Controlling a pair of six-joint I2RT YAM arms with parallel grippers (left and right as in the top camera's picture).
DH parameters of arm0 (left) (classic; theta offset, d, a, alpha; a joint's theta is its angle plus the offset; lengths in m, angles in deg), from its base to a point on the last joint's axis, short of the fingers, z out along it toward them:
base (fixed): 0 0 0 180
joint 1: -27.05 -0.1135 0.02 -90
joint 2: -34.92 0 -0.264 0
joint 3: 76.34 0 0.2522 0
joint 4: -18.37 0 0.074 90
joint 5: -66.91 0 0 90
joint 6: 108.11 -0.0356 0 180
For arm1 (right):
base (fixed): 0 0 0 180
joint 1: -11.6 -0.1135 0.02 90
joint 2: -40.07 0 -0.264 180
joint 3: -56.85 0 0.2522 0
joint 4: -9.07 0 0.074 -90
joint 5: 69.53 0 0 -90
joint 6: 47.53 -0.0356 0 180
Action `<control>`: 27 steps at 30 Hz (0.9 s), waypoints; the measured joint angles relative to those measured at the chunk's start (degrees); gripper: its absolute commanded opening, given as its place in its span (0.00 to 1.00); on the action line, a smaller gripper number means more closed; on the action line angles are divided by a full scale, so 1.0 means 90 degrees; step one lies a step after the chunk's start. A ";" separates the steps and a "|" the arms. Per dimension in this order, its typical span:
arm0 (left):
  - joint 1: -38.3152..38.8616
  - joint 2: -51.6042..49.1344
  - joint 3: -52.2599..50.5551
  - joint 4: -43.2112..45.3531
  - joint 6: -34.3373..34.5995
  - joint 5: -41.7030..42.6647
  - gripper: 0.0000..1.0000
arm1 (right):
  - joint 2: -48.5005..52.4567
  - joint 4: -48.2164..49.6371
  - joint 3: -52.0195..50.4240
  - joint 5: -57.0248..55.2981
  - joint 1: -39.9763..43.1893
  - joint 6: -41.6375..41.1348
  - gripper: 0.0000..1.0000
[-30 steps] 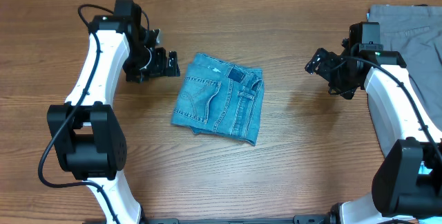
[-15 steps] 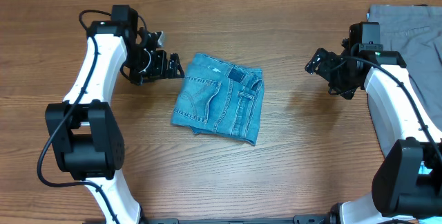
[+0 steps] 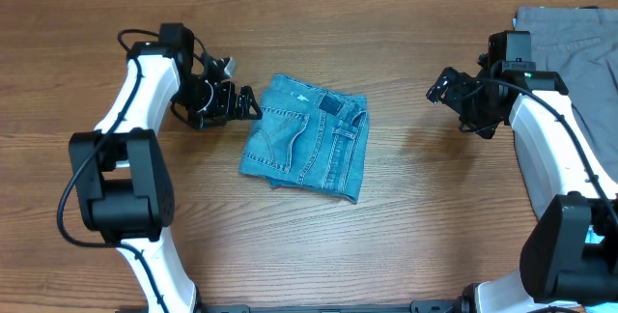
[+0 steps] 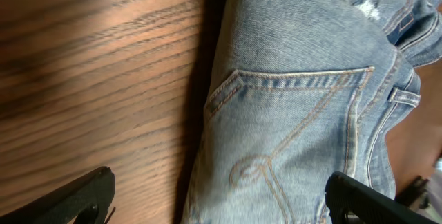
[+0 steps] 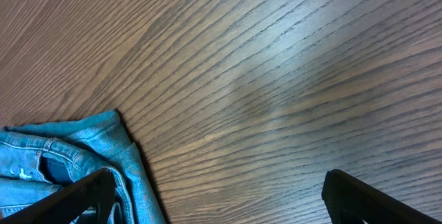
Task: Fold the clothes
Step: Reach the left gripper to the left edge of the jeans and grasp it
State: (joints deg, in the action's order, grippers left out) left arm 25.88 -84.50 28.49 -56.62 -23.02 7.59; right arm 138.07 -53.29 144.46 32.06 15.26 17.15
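Jeans (image 3: 307, 137) lie folded on the table (image 3: 386, 226) (back pocket (image 3: 280, 134) up), left end effector (image 3: 243, 102) spread wide just beside them, right end effector (image 3: 442, 86) wide too, well apart.

- The light blue denim jeans (image 3: 307, 137) lie a little left of the centre of the overhead frame, folded into a compact, nearly square packet.
- The packet lies flat and is turned slightly, with its lower right corner lowest in the frame.
- A back pocket (image 3: 278, 131) with curved stitching faces up on the left half.
- The waistband (image 3: 350, 134) with belt loops runs down the right half.
- A dark label patch (image 3: 331, 107) sits near the upper edge.
- The layers are a little uneven at the lower edge.
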 measured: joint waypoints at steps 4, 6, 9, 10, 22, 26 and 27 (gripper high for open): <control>0.0005 -0.0308 -0.0002 0.0019 -0.0019 0.0202 1.00 | 0.0000 0.0000 0.0000 -0.0002 0.0000 0.0000 1.00; 0.0005 -0.0488 -0.0007 0.0019 -0.0061 0.0299 1.00 | 0.0000 0.0000 0.0000 0.0000 0.0000 0.0002 1.00; 0.0019 -0.0673 -0.0010 -0.0007 -0.0138 0.0427 1.00 | 0.0000 0.0000 0.0000 -0.0002 0.0000 0.0002 1.00; 0.0024 -0.0680 -0.0007 -0.0024 -0.0146 0.0478 1.00 | 0.0000 0.0005 0.0000 -0.0002 0.0000 0.0002 1.00; 0.0702 -0.0748 -0.0007 0.0066 -0.0146 0.0782 0.97 | 0.0000 0.0000 0.0000 -0.0002 0.0000 0.0005 1.00; 0.0835 -0.0782 -0.0007 0.0289 -0.0005 0.0733 0.68 | 0.0000 0.0000 0.0000 -0.0002 0.0000 0.0002 1.00; 0.0850 -0.0801 -0.0007 0.0338 0.0036 0.0721 0.56 | 0.0000 -0.0002 0.0000 -0.0002 0.0000 0.0005 1.00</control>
State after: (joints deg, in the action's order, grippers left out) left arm 33.53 -91.71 28.42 -53.59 -22.69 14.08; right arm 138.07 -53.31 144.46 32.04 15.26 17.19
